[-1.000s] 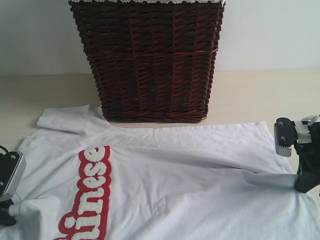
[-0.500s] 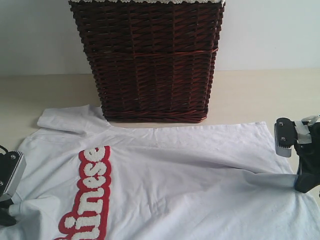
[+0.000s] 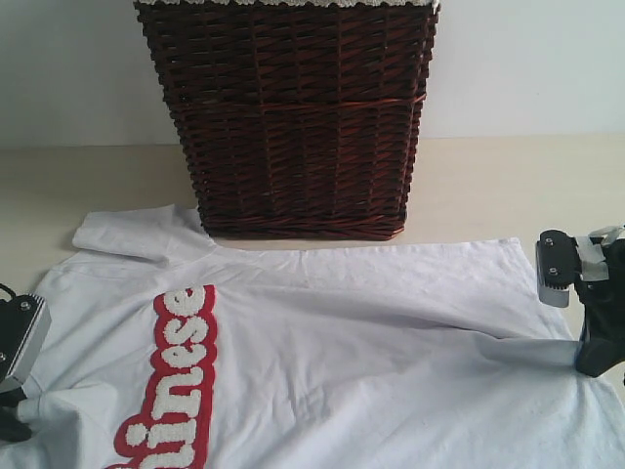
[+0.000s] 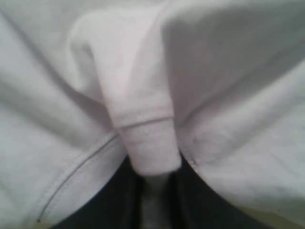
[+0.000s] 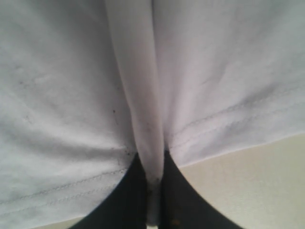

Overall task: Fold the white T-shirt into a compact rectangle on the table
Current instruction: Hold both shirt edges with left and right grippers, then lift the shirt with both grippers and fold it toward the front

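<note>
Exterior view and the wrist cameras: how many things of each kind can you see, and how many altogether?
white T-shirt: 1
dark wicker basket: 1
table: 1
grippers: 2, the left gripper and the right gripper, each pinching the shirt
Total: 5

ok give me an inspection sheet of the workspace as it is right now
surface: table, pale and matte
job's things: white T-shirt spread out, not yet folded, red-edged lettering facing up
clutter: dark wicker basket upright behind the shirt, close to its far edge
grippers: left pincer shut on a bunched shirt fold; right pincer shut on a fold at a stitched hem
cables: thin dark loop by the left arm at the picture edge, possibly a cable
surroundings: plain light wall
</note>
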`<action>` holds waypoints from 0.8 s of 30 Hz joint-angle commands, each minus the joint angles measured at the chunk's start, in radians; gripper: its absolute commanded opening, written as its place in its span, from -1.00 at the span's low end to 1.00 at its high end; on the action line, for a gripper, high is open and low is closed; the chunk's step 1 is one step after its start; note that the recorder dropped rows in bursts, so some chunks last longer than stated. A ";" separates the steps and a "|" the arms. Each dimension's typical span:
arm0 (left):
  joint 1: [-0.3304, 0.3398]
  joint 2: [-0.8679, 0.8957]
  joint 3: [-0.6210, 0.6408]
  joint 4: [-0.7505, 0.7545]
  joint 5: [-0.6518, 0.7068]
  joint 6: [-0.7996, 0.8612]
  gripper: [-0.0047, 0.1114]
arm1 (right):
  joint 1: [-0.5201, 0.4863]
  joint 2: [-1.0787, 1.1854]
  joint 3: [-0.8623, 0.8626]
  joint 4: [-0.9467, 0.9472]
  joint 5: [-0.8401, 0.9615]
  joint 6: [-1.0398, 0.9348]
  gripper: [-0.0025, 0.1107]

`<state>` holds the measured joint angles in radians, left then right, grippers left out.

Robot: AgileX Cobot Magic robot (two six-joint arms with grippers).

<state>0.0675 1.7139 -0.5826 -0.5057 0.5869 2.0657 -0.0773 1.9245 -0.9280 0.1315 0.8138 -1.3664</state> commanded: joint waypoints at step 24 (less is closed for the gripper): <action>0.001 -0.324 0.047 -0.095 -0.547 -0.107 -0.92 | -0.004 -0.412 0.051 -0.117 0.053 0.143 -0.96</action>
<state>0.0648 1.4393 -0.5356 -0.6065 0.1493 2.0027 -0.0732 1.5723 -0.8790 0.0794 0.7897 -1.2940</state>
